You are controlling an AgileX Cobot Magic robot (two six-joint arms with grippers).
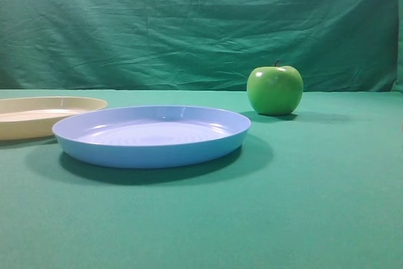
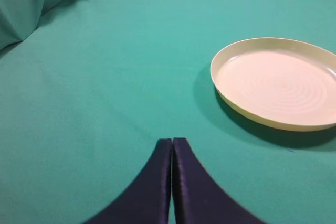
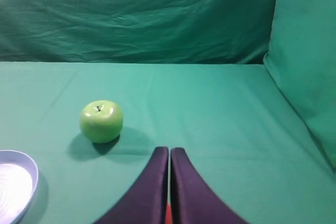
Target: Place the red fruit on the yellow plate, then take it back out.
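Blue plate (image 1: 151, 137) rim beside yellow plate (image 1: 38, 116); apple (image 1: 274, 90) apart.

The exterior high view sits low and near the tabletop, facing the far backdrop (image 1: 189, 23). Both wrist views look forward over the cloth, the left showing the yellow plate (image 2: 273, 124) and the right the green apple (image 3: 101, 121).

Green apple (image 1: 274, 90), blue plate (image 1: 151, 149)

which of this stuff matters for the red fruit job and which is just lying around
For the job:
- yellow plate, nothing on it
- red fruit: not clearly in view; only a red sliver below the right claw

Lying about:
- blue plate
- green apple
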